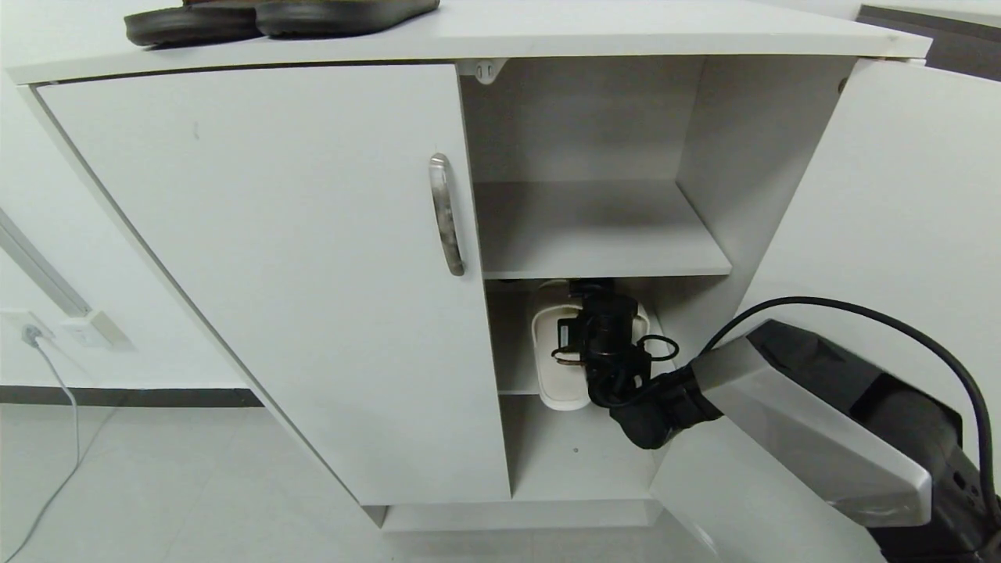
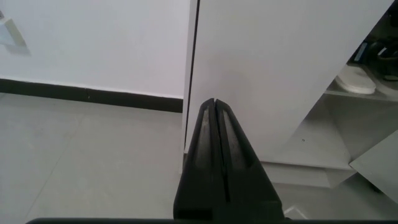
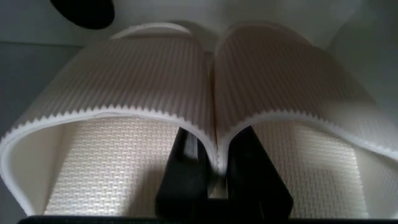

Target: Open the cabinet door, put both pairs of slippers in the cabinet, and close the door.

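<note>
Pinching the white slippers is the right gripper: one finger sits inside each slipper, and the two touching inner walls are squeezed between them, so the pair is held side by side. In the head view the white slippers are inside the cabinet, in its open right half, at the level of the middle shelf under the upper shelf. Their near ends stick out past that shelf's front edge. Can't tell if they rest fully on it. The right gripper reaches in from the cabinet's front, over the slippers.

The dark slippers lie on the cabinet's top, at its left end, side by side and touching. The right door is swung open, and the left door is closed, with its metal handle upright near the inner edge.

The left gripper has its fingers pressed together with nothing between them. It hangs in front of the cabinet's closed left door, above the floor. From there one white slipper shows on the shelf inside.

A wall socket with a cable is on the wall left of the cabinet.
</note>
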